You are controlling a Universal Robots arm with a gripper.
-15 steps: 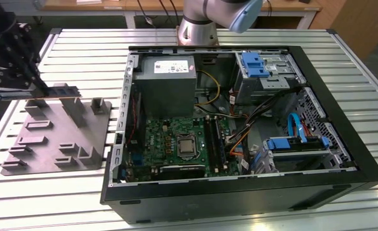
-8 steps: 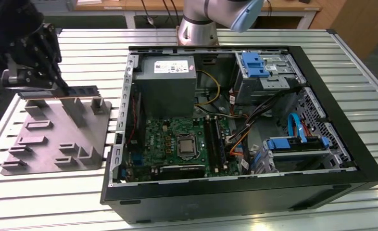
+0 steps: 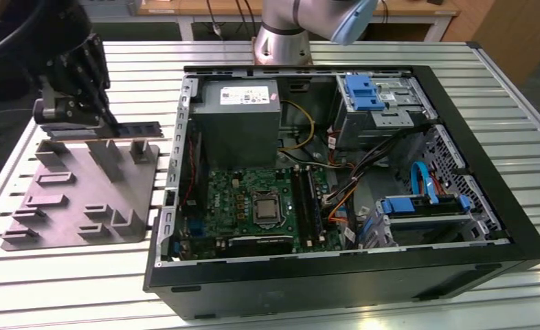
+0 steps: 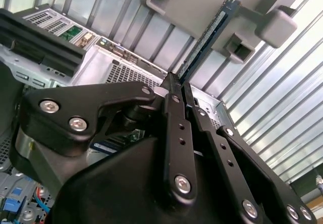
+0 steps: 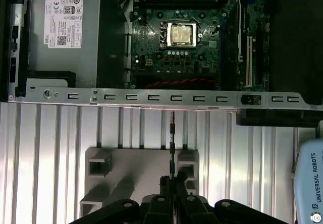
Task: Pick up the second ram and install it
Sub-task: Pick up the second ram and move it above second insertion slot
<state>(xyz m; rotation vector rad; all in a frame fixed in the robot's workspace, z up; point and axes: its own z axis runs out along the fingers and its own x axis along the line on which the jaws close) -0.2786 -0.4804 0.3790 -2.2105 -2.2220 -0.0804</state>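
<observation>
The memory stick point(image 3: 140, 128) is held level in the air in the upper left of the exterior view, above the grey fixture point(image 3: 77, 185). The middle of it sits between the fingertips of the gripper point(image 3: 108, 124), and the ends reach out toward the exterior view's left and right. It hangs clear of the fixture's tabs.

In the second wrist view the memory stick point(image 4: 207, 37) runs as a dark strip from the gripper point(image 4: 177, 82) toward a tab point(image 4: 237, 12). The two black fingers point(image 4: 174, 113) are drawn in close with only a narrow gap between them, and they pinch the stick near its middle. In the first wrist view the stick point(image 5: 172, 138) is seen edge-on as a thin line coming straight out of the closed gripper point(image 5: 172, 179) over the fixture point(image 5: 136, 168).

The fixture stands on a slatted metal table point(image 3: 86, 275), just beside an open computer case point(image 3: 343, 275). The green circuit board point(image 3: 251, 206) lies inside that case, well apart from the stick.
</observation>
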